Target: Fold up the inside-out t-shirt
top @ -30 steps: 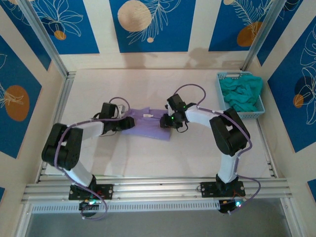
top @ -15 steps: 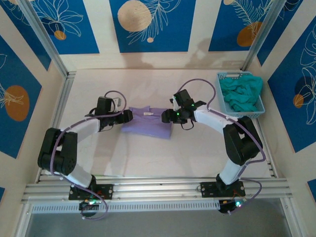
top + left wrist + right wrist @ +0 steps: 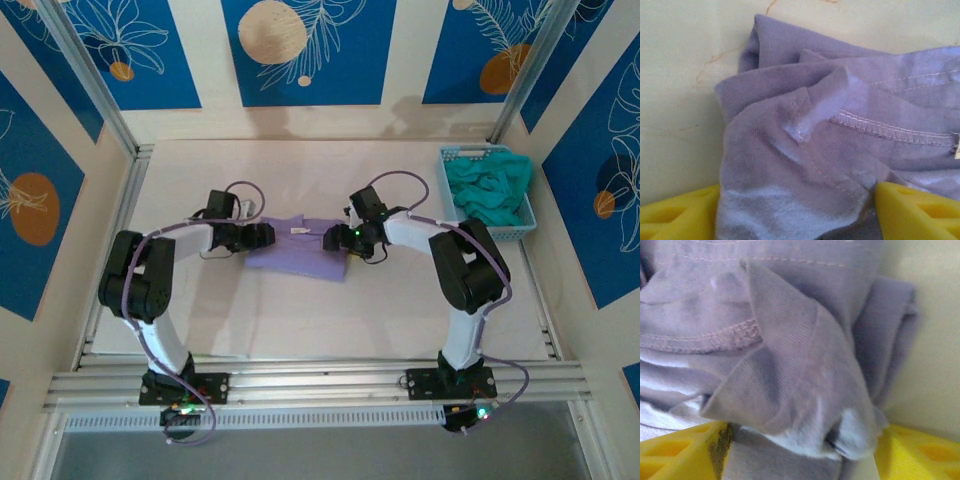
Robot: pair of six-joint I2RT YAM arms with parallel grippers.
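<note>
Between two grippers (image 3: pixel 263 236) (image 3: pixel 331 241), one lavender t-shirt (image 3: pixel 300 258)

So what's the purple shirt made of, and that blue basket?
The purple shirt looks like soft knit cloth, maybe cotton, matte: fine ribbing, stitched seams, floppy folds. The blue basket seems plastic: thin slotted walls, too small to be sure.

Blue floral wall panels (image 3: pixel 310 50), white table (image 3: pixel 300 320)
</note>
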